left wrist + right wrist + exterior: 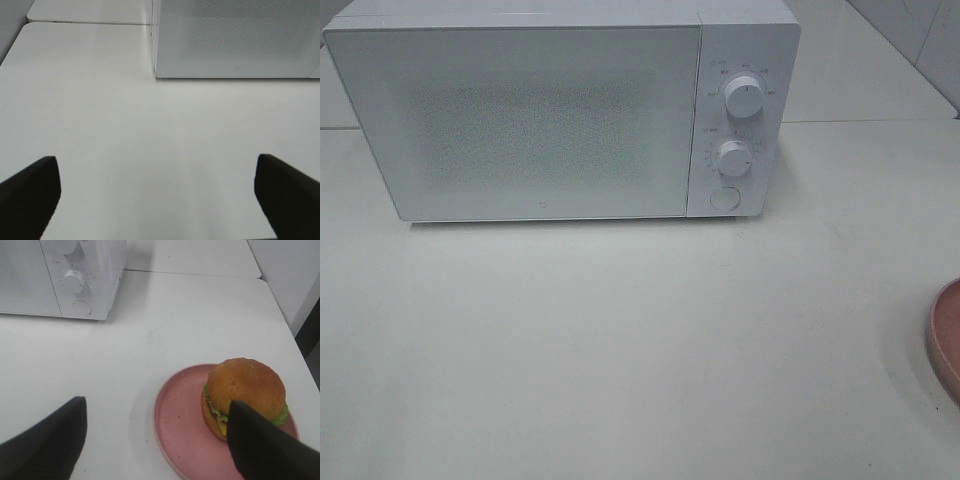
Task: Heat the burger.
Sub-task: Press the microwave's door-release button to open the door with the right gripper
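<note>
Evidently left end effector (156, 165), right end effector (156, 407), spread wide (empty)

The boxy white microwave oven (520, 120) is standing at the back of the flat white tabletop (620, 350). Its frosted door is sitting shut and flush, blocking any reach into the cavity. In front of the microwave, a broad stretch of table is lying open for a gripper to pass, and more is running along the microwave's left side. To the microwave's front right, well apart from it, the round pink plate (180, 415) is sitting near the table edge, with the golden-bunned burger (245, 387) rising from it as a raised obstacle.
</note>
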Controlling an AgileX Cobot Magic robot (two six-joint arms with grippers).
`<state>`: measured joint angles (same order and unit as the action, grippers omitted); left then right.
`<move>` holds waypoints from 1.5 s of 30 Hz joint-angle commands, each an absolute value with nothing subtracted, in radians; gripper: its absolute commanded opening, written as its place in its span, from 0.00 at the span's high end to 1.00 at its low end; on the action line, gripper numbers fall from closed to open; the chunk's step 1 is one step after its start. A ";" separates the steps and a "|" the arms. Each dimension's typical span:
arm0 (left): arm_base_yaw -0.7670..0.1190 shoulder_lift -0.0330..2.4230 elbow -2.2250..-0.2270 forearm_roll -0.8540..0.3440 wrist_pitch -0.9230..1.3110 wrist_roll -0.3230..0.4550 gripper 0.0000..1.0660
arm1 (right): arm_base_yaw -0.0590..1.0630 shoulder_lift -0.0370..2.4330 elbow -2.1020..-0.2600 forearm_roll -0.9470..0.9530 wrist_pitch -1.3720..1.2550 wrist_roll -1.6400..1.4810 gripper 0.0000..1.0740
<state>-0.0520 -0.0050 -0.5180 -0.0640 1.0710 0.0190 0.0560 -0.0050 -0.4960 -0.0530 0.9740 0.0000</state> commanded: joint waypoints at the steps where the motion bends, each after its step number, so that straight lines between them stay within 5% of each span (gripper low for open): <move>1: -0.057 -0.024 -0.517 -0.066 1.074 0.021 0.08 | 0.052 -0.029 -0.494 -0.046 0.960 0.000 0.32; 27: -0.057 -0.024 -0.517 -0.066 1.074 0.021 0.08 | 0.052 0.121 -0.558 -0.050 0.910 0.000 0.32; 45: -0.057 -0.024 -0.517 -0.066 1.074 0.021 0.08 | 0.052 0.382 -0.468 -0.051 0.536 0.000 0.32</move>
